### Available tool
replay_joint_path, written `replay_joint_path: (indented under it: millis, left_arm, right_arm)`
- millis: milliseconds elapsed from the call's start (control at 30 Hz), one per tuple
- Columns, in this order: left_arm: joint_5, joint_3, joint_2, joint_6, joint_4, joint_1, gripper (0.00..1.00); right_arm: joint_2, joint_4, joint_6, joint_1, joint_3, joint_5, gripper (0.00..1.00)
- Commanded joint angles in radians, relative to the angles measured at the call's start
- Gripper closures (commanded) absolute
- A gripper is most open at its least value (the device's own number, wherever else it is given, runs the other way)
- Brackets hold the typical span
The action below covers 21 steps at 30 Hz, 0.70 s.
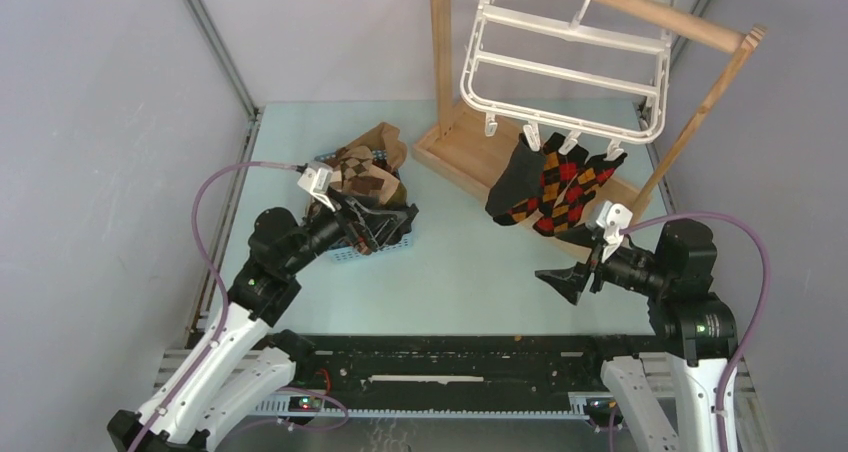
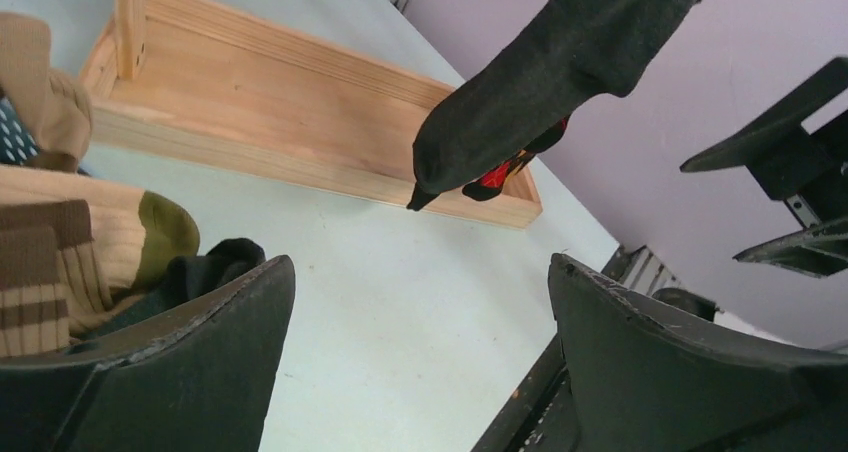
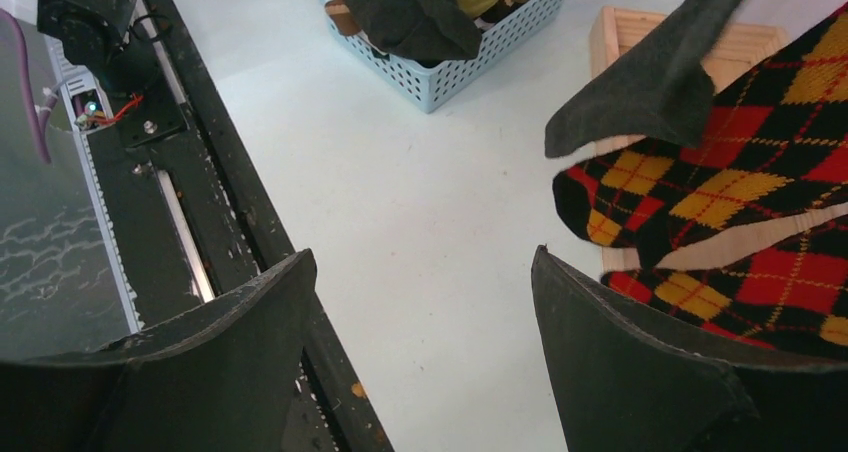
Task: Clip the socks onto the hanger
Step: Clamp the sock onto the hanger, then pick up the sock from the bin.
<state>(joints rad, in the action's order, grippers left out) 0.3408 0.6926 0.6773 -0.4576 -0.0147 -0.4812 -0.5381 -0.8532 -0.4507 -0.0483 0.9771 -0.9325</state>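
The white hanger [image 1: 560, 67] hangs from the wooden rail at the back right. A plain black sock [image 1: 512, 177] and two argyle socks [image 1: 570, 187] hang from its clips; they also show in the right wrist view [image 3: 740, 162], and the black sock shows in the left wrist view [image 2: 540, 82]. More socks, brown striped [image 1: 362, 167] and black, lie piled in the blue basket [image 1: 375, 247]. My left gripper [image 1: 385, 222] is open and empty over the basket's right end. My right gripper [image 1: 570, 262] is open and empty, just in front of the hanging socks.
The tan wooden stand [image 1: 480, 157] with its round rail [image 1: 650, 12] stands at the back right, its base under the hung socks. The basket shows in the right wrist view [image 3: 460, 52]. A black rail [image 1: 450, 357] runs along the table's near edge.
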Motion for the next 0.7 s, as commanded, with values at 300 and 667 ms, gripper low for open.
replay_joint_path:
  millis: [300,667]
  left_arm:
    - [0.131,-0.021,0.067,0.101,0.338,-0.09,0.07]
    - [0.166,0.063,0.298,0.211,0.46,-0.136,0.11]
  right_arm:
    - [0.033,0.223,-0.004,0.031,0.003,-0.025,0.14]
    - [-0.108,0.327,-0.084,-0.085,0.002,-0.036,0.15]
